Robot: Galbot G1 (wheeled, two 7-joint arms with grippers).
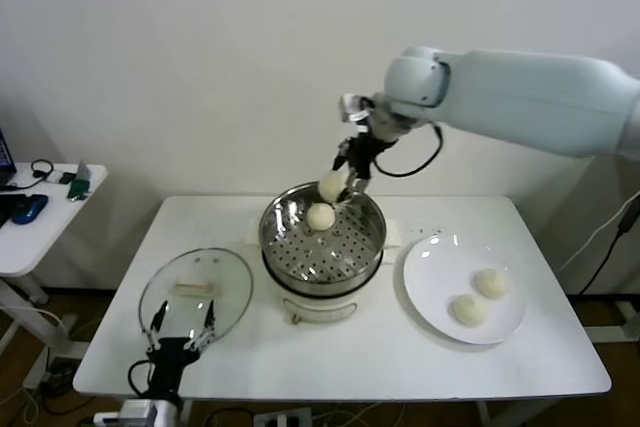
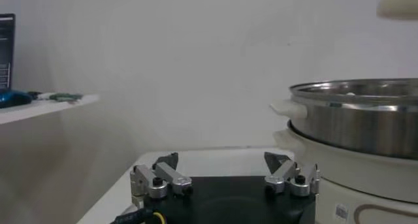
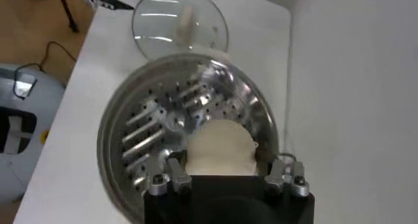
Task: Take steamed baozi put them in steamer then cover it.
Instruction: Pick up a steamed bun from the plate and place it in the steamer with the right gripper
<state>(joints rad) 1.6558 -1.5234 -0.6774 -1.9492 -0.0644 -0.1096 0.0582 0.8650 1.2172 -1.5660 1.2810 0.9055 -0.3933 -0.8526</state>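
Baozi clamped in right gripper, above steamer

This looks like a robot test room or a lab, not a real kitchen. A plain white rectangular desk stands against a bare white wall, with loose black cables on the brown floor below it. Beside it, a smaller white side desk carries a blue computer mouse and a looped black cable.
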